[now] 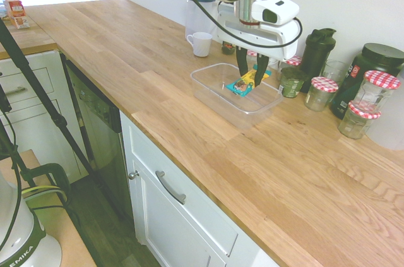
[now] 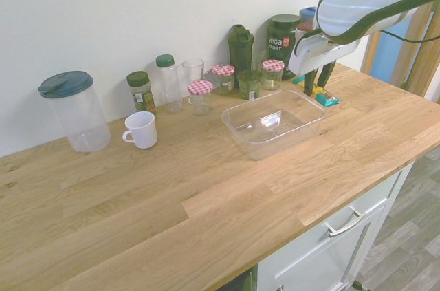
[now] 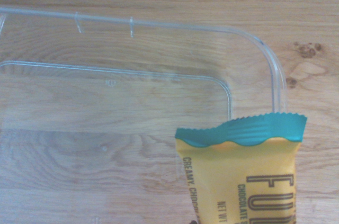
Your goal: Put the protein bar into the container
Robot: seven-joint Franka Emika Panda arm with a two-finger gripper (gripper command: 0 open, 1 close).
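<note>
The protein bar is being pinched between the fingers of the hand, which is pointing steeply downward above the worktop. The bar is being carried in the air, not resting on anything, and its long axis is being held tilted, with the teal crimped end hanging free beyond the fingers.

The relation that matters is being read differently in each view. In the first exterior view the bar is being seen against the inside of the container. In the second exterior view the hand and the bar are being seen just beyond the container's end, towards the arm's side. In the wrist view the bar is being shown over a rounded corner of the container, partly inside the rim and partly outside. By that evidence, the bar is judged to be hanging over the container's inside, so hardly any further travel is probably called for before release.

Nothing is being seen inside the container; its clear floor is showing only the wood below. The jars with checkered lids are standing shut near the wall, well clear of the drop.
</note>
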